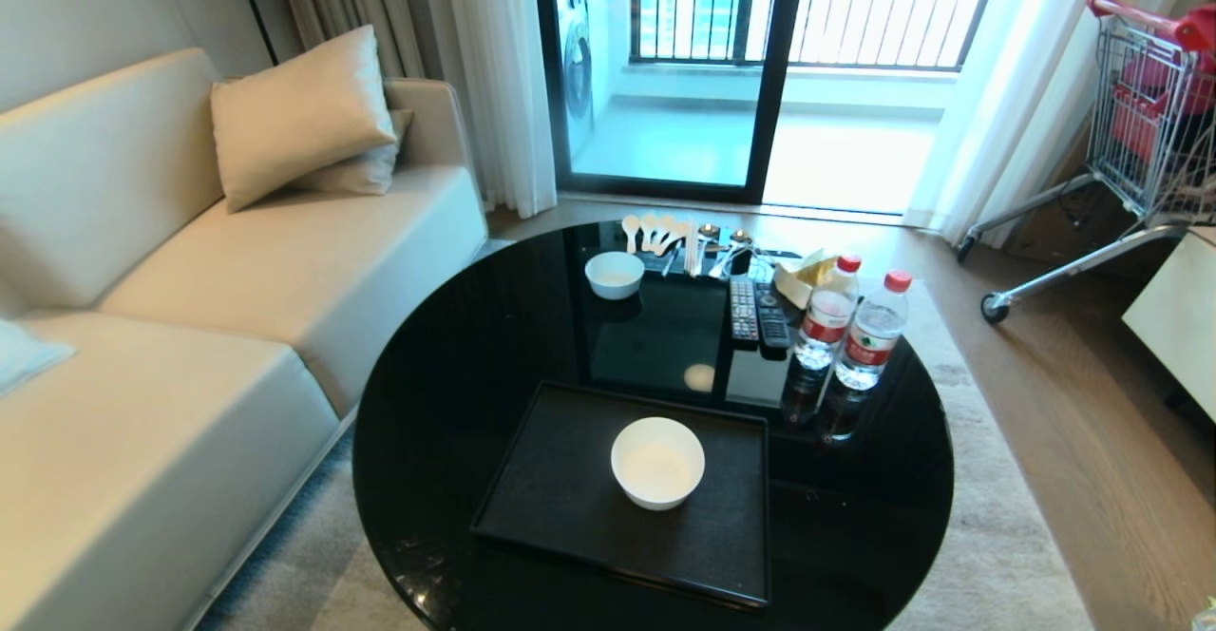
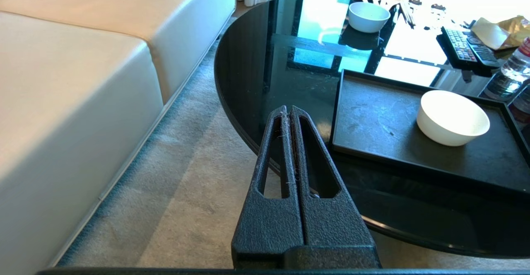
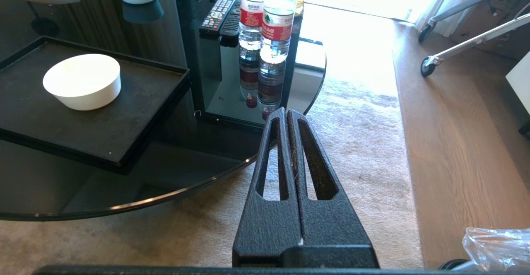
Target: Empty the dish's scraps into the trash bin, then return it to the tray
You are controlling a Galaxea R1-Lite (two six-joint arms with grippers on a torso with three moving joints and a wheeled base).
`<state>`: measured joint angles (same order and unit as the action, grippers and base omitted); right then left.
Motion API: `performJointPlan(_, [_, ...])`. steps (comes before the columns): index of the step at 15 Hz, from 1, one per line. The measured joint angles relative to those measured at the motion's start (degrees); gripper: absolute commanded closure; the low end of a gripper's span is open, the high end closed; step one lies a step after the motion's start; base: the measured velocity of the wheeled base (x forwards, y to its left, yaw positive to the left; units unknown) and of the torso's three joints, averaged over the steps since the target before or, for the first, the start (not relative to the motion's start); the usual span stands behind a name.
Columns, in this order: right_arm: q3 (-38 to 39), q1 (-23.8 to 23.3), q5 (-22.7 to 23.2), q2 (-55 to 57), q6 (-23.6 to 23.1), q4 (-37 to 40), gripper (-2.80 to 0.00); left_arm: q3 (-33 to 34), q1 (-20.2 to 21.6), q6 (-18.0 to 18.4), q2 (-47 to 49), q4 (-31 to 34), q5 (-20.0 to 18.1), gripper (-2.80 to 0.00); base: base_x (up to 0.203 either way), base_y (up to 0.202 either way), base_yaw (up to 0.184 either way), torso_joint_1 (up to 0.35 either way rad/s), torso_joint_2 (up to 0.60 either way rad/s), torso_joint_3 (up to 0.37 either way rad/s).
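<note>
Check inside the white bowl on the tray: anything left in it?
The dish on the tray looks empty in the head view: plain white interior, no scraps. Both wrist views also show its plain white inside wall.

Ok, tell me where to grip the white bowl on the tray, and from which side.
Probably pinch the rim of the white bowl from above, one finger inside the wall. It stands upright and open-mouthed on the tray, too wide to span. The right-hand rim seems easiest, with bare tray beside it.

Two bowls (image 1: 657, 461), two bottles (image 1: 871, 331), two remotes (image 1: 743, 310), one tray (image 1: 551, 488).
</note>
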<state>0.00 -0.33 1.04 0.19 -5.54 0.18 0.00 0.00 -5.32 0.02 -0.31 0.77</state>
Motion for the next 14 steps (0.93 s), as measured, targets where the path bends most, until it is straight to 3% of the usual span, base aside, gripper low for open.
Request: performJointPlan(14, [0.0, 0.0, -0.1, -0.3, 1.4, -0.1, 0.0, 0.0, 0.0, 0.0, 0.0, 0.0, 0.0, 0.0, 0.0, 0.0, 0.0, 0.0, 0.0, 0.0])
